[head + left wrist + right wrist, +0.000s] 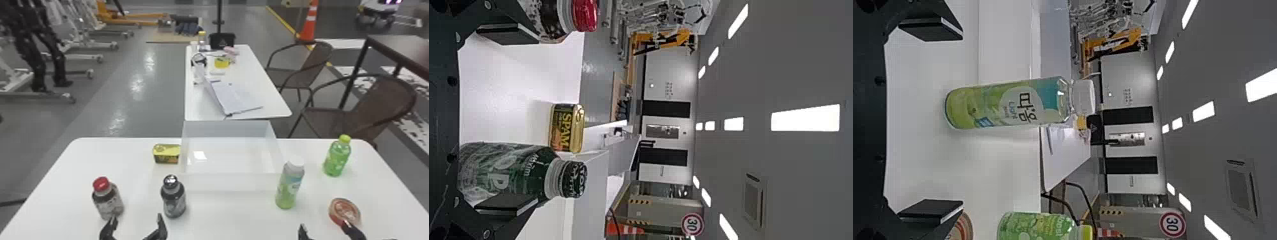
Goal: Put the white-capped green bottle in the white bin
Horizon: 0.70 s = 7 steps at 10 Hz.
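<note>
The white-capped green bottle (289, 186) stands upright on the table, just in front of the right part of the white bin (229, 182). My right gripper (324, 230) is at the bottom edge, nearer than the bottle, fingers spread. In the right wrist view the bottle (1008, 104) lies beyond the open right gripper (933, 120), between the lines of its two fingers and touching neither. My left gripper (135, 228) stays at the front left, open, near the dark-capped bottle; in the left wrist view the left gripper (509, 120) has its fingers wide apart.
A red-capped bottle (108, 199) and a dark-capped bottle (174, 198) stand on the left. A yellow can (166, 153) sits against the bin's left side. A yellow-capped green bottle (337, 157) and a round red-rimmed container (344, 211) are on the right. Another table (271, 102) lies behind.
</note>
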### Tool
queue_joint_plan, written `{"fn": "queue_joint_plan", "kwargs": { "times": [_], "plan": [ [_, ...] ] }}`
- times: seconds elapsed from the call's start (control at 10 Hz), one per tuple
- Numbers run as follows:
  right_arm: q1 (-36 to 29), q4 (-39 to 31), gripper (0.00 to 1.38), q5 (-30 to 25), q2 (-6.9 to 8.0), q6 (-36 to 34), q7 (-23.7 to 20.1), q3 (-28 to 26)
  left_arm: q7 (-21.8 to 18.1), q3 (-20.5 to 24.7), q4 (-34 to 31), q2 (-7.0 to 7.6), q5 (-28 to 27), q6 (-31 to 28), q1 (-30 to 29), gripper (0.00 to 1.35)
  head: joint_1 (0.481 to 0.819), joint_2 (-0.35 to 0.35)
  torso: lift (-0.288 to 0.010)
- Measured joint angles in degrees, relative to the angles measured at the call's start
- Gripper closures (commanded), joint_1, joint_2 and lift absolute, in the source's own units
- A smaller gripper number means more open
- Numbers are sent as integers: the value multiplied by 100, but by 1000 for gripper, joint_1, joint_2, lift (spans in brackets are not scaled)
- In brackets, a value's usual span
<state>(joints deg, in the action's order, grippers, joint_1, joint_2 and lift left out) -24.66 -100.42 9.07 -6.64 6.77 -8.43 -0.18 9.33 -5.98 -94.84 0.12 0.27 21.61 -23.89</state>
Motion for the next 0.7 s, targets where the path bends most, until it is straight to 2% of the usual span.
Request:
{"fn": "queue_joint_plan", "kwargs": {
  "times": [0.7],
  "plan": [
    [1088, 1218, 107, -164, -24, 197, -454, 0, -1, -9, 71, -3, 62, 126, 35, 176, 549, 0, -100]
  ]
}}
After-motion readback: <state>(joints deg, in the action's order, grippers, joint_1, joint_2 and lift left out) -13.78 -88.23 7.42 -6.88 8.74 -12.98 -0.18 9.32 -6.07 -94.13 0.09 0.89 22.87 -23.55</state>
